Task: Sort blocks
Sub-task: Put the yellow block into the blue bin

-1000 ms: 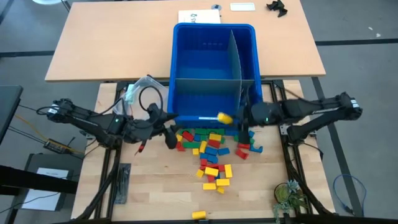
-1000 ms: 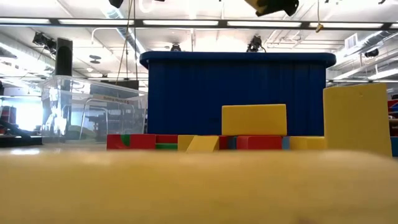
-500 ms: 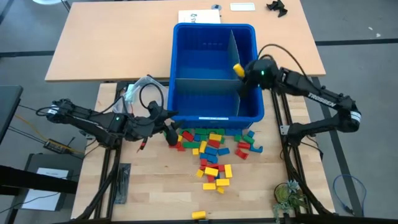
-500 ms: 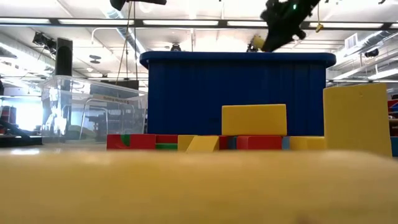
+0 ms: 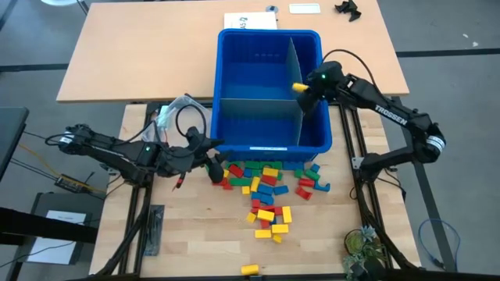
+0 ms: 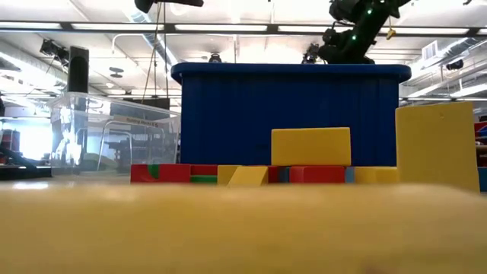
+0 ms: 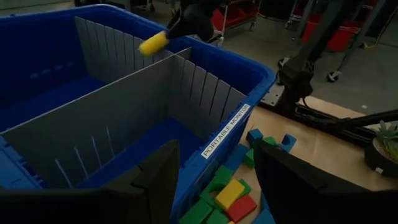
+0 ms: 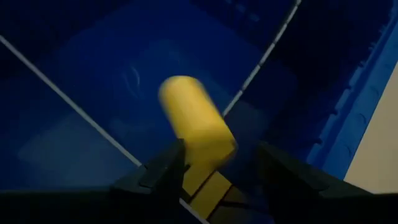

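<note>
Above the blue bin [image 5: 234, 47], right pincer [image 5: 301, 87] carries yellow block [image 5: 298, 87].

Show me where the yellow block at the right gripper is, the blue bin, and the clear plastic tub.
yellow block [image 8: 194, 124]: right wrist view, on its rounded upper part.
blue bin [image 5: 269, 148]: high view, on its front rim.
clear plastic tub [image 6: 114, 137]: low view, on its see-through front wall.

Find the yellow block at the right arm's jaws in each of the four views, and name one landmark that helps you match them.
High view: yellow block over the blue bin's right side, at the divider.
Low view: not visible; only the arm shows above the bin.
Left wrist view: above the bin's far edge.
Right wrist view: centre, between the jaws.
Shared landmark: the blue bin.
</note>
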You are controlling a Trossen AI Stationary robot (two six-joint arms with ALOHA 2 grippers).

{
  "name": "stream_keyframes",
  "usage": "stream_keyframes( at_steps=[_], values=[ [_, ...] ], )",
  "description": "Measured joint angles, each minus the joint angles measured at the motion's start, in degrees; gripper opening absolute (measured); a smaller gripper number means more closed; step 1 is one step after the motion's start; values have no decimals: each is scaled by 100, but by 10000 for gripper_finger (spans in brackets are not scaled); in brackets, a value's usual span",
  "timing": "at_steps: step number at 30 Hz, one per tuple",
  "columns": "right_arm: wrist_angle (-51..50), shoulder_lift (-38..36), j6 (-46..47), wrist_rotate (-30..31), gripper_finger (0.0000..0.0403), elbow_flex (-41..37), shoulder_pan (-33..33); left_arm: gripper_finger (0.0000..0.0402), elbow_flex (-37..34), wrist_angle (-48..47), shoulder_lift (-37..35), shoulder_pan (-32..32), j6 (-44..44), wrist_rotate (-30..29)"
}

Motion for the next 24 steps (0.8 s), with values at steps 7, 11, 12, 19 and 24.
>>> stream_keyframes(
  at_steps=[7,11,12,19,24],
  values=[
    [-99,-559,-30,-98,237,-2,300,214,0,-43,0,0,41,25],
    [-205,-884,-111,-232,243,-2,612,214,0,-71,0,0,42,25],
    [-214,-943,-111,-269,243,-2,685,214,0,-74,0,0,43,25],
    [-253,-1009,-104,-319,235,-2,1069,214,0,-80,0,0,43,25],
    [-240,-1009,-77,-776,229,-2,1620,214,0,-87,0,0,172,9]
  ],
)
